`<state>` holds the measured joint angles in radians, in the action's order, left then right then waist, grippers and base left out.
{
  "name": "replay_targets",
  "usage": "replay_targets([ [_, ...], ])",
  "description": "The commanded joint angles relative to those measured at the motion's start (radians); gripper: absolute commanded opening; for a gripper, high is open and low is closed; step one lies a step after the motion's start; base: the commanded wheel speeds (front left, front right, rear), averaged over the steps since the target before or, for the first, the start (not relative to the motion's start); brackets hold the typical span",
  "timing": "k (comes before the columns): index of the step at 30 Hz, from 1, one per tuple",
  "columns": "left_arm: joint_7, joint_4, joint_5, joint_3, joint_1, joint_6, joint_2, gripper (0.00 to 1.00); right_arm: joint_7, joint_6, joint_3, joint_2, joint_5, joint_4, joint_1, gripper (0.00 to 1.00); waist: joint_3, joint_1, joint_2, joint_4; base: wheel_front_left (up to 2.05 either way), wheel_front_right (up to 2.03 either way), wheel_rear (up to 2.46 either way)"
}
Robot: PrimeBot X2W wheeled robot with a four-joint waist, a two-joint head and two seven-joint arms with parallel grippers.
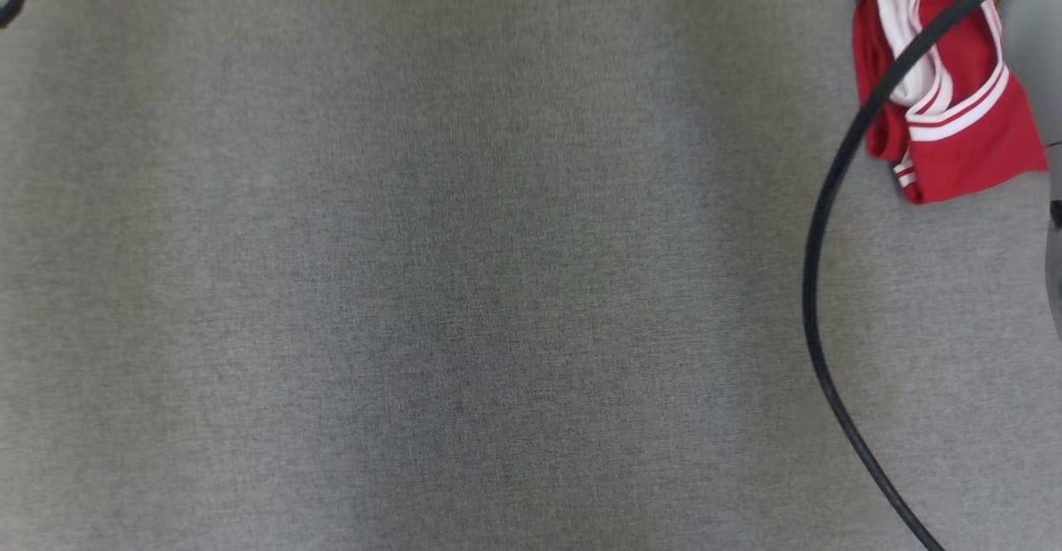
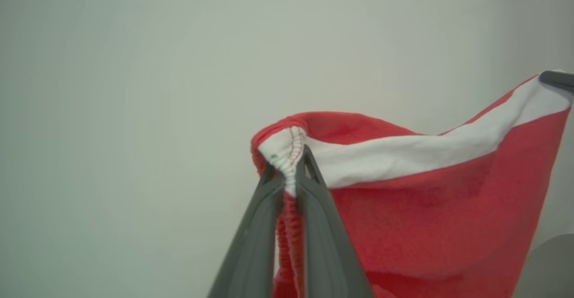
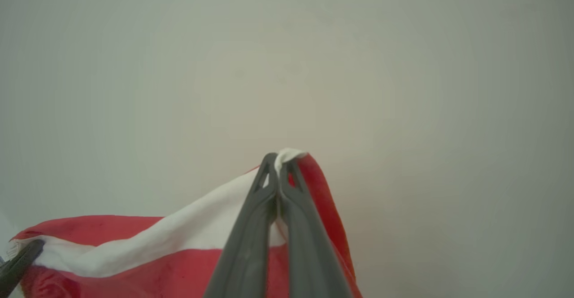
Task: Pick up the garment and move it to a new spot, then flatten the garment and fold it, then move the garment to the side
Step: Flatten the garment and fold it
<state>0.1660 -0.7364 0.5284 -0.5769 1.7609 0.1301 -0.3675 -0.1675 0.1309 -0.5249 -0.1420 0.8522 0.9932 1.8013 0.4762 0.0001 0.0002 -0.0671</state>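
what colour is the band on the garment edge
White band on the red garment; clearest in the left wrist view.

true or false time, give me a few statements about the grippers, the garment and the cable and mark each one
1. The left gripper is clamped on the garment at its white band. True.
2. The right gripper is open and holds nothing. False: it is shut on the white band too.
3. The garment is blue with yellow trim. False: it is red with a white band.
4. In the head view a black cable curves across the grey surface. True.
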Motion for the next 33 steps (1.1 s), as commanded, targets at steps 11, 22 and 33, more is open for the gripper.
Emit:
replay_targets([
  [11,0.086,0.02,0.09,-0.044,-0.162,-0.001,-0.005,0.0,-0.007,0.0,-0.166,-0.05,0.076,-0.112,-0.159,0.0,0.068,-0.0001,-0.0002,0.014,0.0,0.0,0.0],
  [22,0.098,0.27,0.155,0.006,-0.588,-0.044,-0.052,0.0,-0.053,0.0,-0.309,-0.166,0.199,-0.349,-0.521,0.0,-0.06,-0.0001,-0.0002,0.014,0.0,0.0,0.0],
  [33,0.099,0.623,0.186,0.074,-1.08,-0.183,-0.09,0.0,-0.089,0.0,-0.331,-0.273,0.253,-0.565,-0.93,0.0,-0.173,-0.0001,-0.0002,0.012,0.0,0.0,0.0],
])
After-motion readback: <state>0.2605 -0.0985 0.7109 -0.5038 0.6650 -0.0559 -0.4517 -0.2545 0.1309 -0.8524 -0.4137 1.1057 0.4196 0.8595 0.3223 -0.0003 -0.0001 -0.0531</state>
